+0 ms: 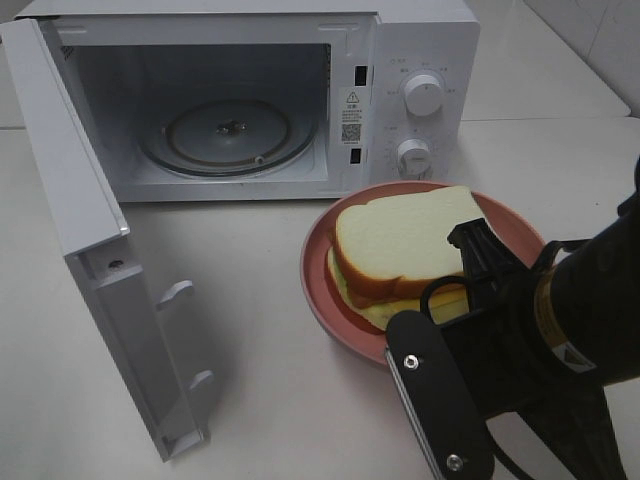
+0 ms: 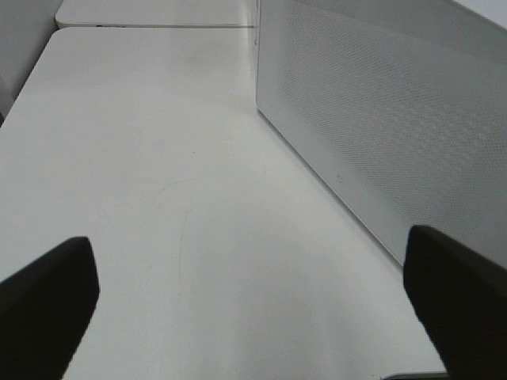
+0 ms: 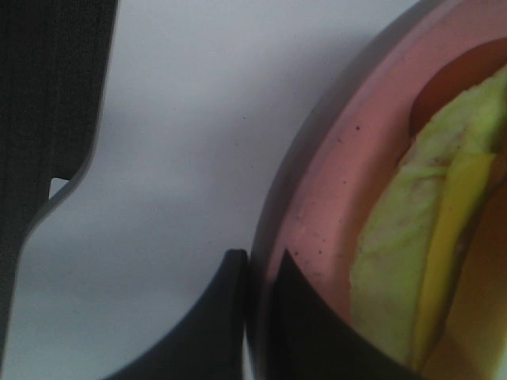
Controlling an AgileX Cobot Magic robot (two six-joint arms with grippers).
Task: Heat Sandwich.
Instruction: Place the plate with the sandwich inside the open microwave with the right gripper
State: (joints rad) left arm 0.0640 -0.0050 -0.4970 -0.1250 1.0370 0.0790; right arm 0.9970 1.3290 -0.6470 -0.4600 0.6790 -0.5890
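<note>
My right fingers [image 3: 309, 332] clamp the pink plate [image 3: 317, 198] rim, left fingers [image 2: 47, 309] apart; next I'd carry the sandwich [image 1: 400, 240] level into the microwave [image 1: 425, 40].

Place: looking like a mock kitchen bench.
Signs: a white microwave [image 1: 440, 40] is standing on a plain white table [image 1: 260, 400].

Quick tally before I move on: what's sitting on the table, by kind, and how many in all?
microwave: 1
pink plate: 1
sandwich: 1
Total: 3
</note>
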